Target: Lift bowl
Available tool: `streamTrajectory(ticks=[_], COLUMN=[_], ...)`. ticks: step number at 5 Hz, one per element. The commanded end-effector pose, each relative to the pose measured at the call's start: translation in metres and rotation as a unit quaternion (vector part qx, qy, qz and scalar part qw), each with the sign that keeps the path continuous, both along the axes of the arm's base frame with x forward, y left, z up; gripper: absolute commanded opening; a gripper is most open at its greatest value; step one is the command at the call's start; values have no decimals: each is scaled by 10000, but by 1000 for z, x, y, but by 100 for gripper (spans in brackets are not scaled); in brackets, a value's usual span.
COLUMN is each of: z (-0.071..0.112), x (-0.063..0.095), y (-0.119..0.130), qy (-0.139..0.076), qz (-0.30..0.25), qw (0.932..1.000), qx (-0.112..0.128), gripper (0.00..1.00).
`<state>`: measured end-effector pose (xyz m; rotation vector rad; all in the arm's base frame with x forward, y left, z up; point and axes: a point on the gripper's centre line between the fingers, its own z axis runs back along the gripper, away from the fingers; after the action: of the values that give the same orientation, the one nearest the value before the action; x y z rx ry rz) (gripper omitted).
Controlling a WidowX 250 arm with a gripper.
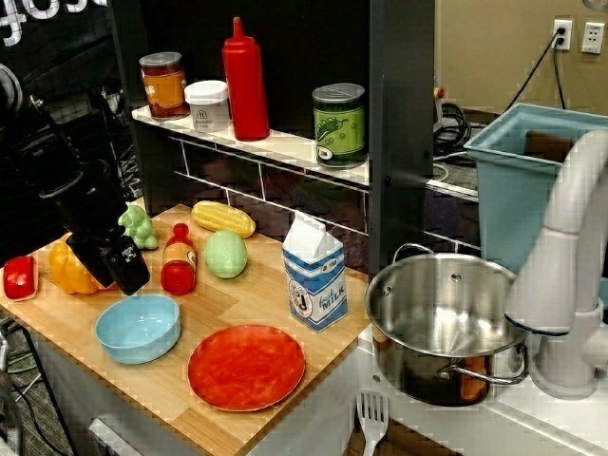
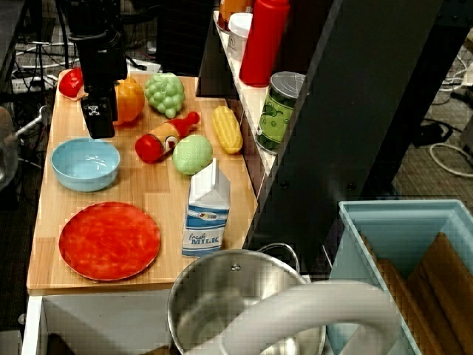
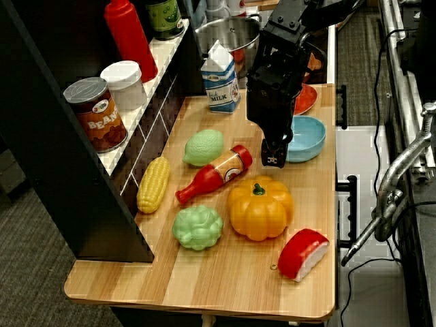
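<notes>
The light-blue bowl (image 1: pixel 138 328) sits upright on the wooden board (image 1: pixel 266 313), mouth facing straight up; being round, it has no long axis to speak of. It rests near the middle of the board's front left edge, just left of the flat red-orange plate (image 1: pixel 246 367) and apart from it. The bowl looks empty.

The black gripper (image 1: pixel 116 273) hangs from the arm, which comes down from the upper left and slants toward the bowl. Its tip hovers just above and behind the bowl's far rim; in the overhead side view it (image 2: pixel 98 122) sits beside the rim rather than over the middle. From the opposite view the gripper (image 3: pixel 273 155) overlaps the bowl's (image 3: pixel 304 138) edge, and I cannot tell whether it touches. The fingers are spread wide, seemingly with nothing between them, though the dark body hides the gap, so I cannot say for sure.

Behind the gripper lies an orange toy pumpkin (image 3: pixel 260 208), with a toy ketchup bottle (image 3: pixel 214 174) lying on its side next to it. A milk carton (image 1: pixel 314 272) stands to the right of the plate.
</notes>
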<state>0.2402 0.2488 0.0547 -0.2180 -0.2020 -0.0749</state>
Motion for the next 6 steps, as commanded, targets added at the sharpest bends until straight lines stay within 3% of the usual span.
streamTrajectory(ticks=[1,4,5,6], z=[-1,-10,-10,-10], x=[-5,-18,-17,-15], y=[7,6,7,9], qy=[-73,-112,0,59], qz=[-318,-474,-378,-325], qw=[9987,9975,9985,9987], qx=[380,506,397,394], gripper=[100,100,0,0])
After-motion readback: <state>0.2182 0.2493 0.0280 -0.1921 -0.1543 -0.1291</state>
